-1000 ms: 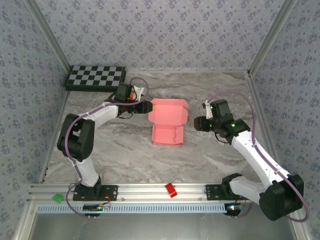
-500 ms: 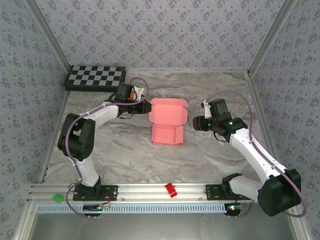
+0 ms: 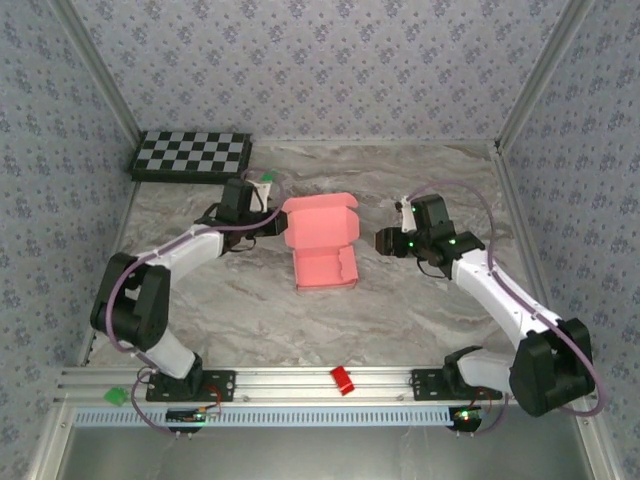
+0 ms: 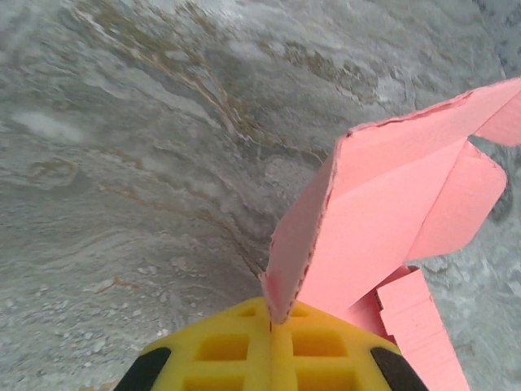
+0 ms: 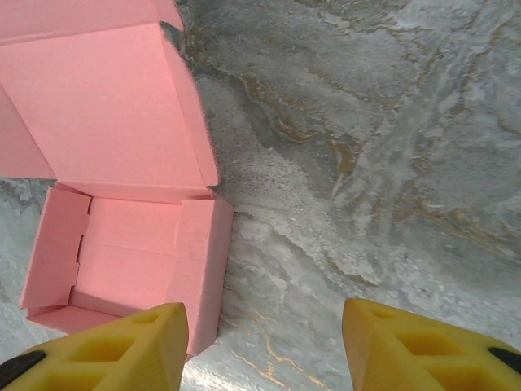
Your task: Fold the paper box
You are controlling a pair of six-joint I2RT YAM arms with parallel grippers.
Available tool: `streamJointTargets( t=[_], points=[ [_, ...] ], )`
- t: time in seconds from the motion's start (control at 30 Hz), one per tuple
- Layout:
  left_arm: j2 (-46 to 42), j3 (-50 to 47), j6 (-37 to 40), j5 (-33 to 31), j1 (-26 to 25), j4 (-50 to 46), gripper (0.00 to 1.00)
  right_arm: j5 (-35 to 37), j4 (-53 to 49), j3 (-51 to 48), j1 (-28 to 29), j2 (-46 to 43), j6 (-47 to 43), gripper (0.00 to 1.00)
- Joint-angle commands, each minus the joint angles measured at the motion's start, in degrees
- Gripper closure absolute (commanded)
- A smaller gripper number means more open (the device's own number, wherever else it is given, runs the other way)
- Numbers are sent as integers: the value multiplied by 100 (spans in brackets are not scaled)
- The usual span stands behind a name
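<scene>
The pink paper box (image 3: 322, 245) lies mid-table, its tray part assembled and its lid flap (image 3: 318, 217) raised at the far side. My left gripper (image 3: 281, 224) is shut on the left edge of that lid; in the left wrist view the pink card (image 4: 383, 204) rises from between the closed yellow fingers (image 4: 236, 346). My right gripper (image 3: 383, 241) hovers open just right of the box, apart from it. In the right wrist view the open tray (image 5: 130, 261) sits at the left with the yellow fingertips (image 5: 122, 346) spread wide over bare table.
A checkerboard (image 3: 192, 155) lies at the far left corner. A small red block (image 3: 343, 380) rests on the aluminium rail (image 3: 300, 382) at the near edge, with a green piece (image 3: 117, 396) at its left end. Patterned walls enclose the marble table (image 3: 420, 320).
The left gripper closed on the lid's edge and pulled the box leftward, tilting it slightly. The right gripper moved left toward the box.
</scene>
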Motion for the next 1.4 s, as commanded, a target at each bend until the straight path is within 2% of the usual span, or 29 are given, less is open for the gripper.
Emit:
streamJointTargets(
  t=[0.0, 0.3, 0.47, 0.93, 1.37],
  points=[
    [-370, -232, -219, -541, -85, 476, 100, -344, 340, 56, 67, 256, 255, 47],
    [-775, -804, -745, -1161, -103, 1114, 100, -478, 1345, 20, 351, 1011, 804, 49],
    [-765, -874, -823, -1081, -121, 1208, 100, -509, 1612, 169, 548, 1452, 784, 48],
    [-760, -970, -859, -951, -127, 1232, 100, -646, 2076, 669, 605, 2635, 438, 46],
    [-703, -865, -805, -901, -120, 1052, 100, -511, 2144, 946, 745, 3148, 190, 53]
  ],
)
